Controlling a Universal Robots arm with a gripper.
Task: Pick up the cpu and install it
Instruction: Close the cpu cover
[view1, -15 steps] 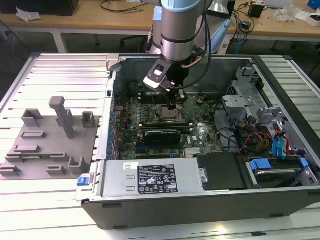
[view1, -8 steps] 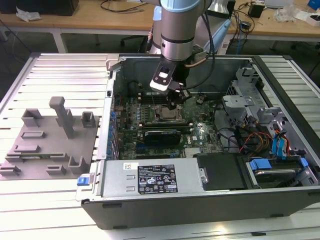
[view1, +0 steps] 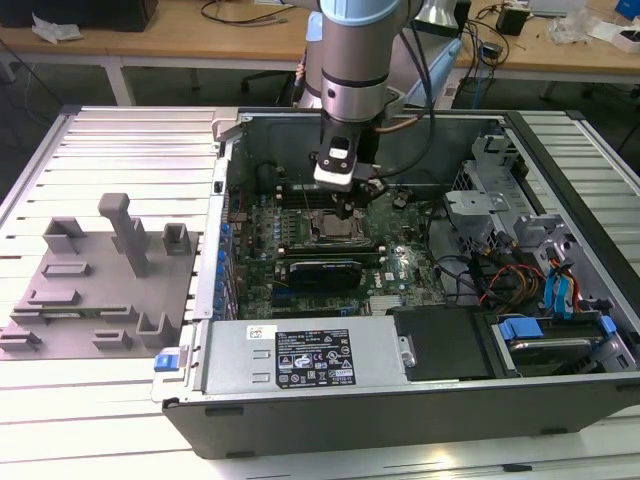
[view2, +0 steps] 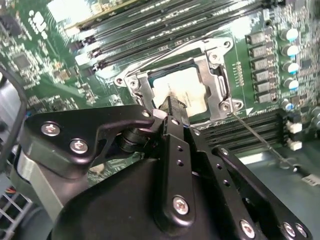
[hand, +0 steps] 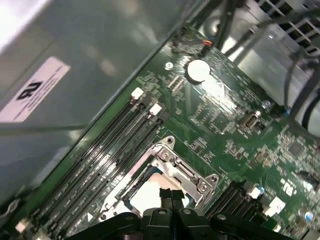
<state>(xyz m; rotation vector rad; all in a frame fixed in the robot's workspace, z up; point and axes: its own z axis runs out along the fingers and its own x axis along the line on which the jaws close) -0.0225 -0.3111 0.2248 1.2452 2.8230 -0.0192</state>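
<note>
we judge the install step to be in hand: the cpu (view2: 186, 90) lies flat inside the metal socket frame (view2: 220, 82) on the green motherboard (view2: 40, 65), its pale top showing in both wrist views. the gripper (view2: 172, 107) hangs straight over it inside the open computer case (view1: 400, 425). its fingers (hand: 165, 196) are clenched together with nothing between them, their tips at or just above the chip; we cannot tell whether they touch it. the wire lever (view2: 265, 140) stands away from the frame, so the socket looks unlocked. in our view any move from here calls for a straight, gentle path, so the chip is not dragged across its seat.
</note>
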